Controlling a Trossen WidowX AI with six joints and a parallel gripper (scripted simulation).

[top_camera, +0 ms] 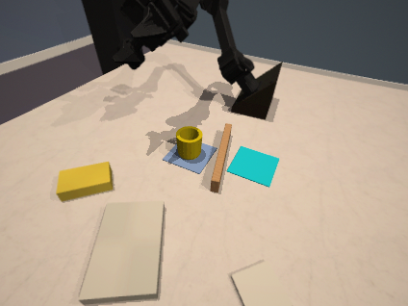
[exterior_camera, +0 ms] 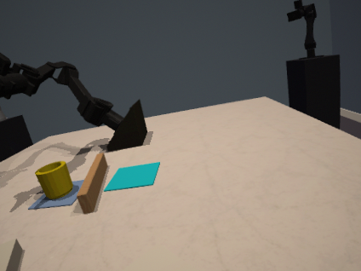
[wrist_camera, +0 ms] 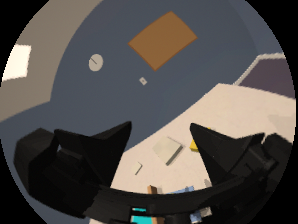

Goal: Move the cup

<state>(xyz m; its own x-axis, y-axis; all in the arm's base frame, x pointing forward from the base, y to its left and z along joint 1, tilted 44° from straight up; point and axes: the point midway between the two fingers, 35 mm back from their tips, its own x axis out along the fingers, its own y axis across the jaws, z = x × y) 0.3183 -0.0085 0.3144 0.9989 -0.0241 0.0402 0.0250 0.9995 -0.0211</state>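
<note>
- The task is only beginning, as I judge it: the yellow cup (top_camera: 189,142) is standing upright on the blue-grey pad (top_camera: 204,161), and nothing is gripping it.
- The turquoise pad (top_camera: 253,165), which I take as the other pad, is lying bare, just on the far side of the wooden bar (top_camera: 220,158) from the cup.
- What is remaining is everything: reaching the cup, closing on it, lifting it over or around the bar, setting it down on the turquoise pad and releasing it.
- The marbles are not showing in any view; the inside of the cup is looking dark and too small to tell.
- The gripper (wrist_camera: 160,137) is standing with its jaws wide apart, and nothing is between the two fingers in the wrist view.
- The cup is lying well apart from the jaws, and the wrist camera is looking mostly toward the dark wall.
- The arm is holding its dark open gripper at the back of the table (top_camera: 337,216), behind the cup and the pads.
- A yellow block (top_camera: 85,180) and a pale slab (top_camera: 126,250) are lying nearer the front, away from both pads.
</note>
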